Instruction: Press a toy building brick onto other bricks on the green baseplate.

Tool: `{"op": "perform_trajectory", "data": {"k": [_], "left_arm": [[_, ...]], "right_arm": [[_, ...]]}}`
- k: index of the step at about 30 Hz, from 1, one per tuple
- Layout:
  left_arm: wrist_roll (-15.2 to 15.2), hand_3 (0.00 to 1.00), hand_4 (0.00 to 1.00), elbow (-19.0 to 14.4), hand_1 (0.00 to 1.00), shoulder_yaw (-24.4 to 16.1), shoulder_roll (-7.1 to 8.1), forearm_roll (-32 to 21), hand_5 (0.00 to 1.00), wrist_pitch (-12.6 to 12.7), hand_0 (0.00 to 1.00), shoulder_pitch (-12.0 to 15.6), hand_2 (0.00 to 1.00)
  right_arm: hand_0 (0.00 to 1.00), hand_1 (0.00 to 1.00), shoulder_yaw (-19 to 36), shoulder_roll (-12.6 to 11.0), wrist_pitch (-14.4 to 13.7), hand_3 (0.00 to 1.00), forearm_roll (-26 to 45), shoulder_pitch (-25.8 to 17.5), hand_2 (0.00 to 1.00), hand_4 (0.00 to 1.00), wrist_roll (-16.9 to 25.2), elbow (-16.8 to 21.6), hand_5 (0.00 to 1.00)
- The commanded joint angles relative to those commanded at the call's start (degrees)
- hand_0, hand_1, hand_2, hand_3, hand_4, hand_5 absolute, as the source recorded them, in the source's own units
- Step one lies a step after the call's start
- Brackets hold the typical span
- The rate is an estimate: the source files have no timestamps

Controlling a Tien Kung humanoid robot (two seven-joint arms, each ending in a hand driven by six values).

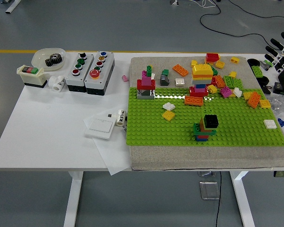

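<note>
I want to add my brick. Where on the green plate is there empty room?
The green plate is bare at its front left, left of the black-topped stack, and between that stack and the white brick. The back edge near the yellow-topped tower is crowded.

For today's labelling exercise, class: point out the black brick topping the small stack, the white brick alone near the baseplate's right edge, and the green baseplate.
black brick (pixel 210 120), head view, its studded top face.
white brick (pixel 270 124), head view, its top.
green baseplate (pixel 151 125), head view, a bare studded patch at left.
</note>
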Motion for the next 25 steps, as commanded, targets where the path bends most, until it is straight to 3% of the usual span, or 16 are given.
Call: {"op": "perform_trajectory", "data": {"k": [25], "left_arm": [[0.3, 0.622, 0.660, 0.0, 0.565, -0.5, 0.08, 1.0, 0.741, 0.1, 0.490, -0.1, 0.642]], "right_arm": [[0.900, 0.832, 2.3, -0.5, 1.9, 0.895, 3.5, -0.6, 0.850, 0.998, -2.3, 2.2, 0.929]]}}
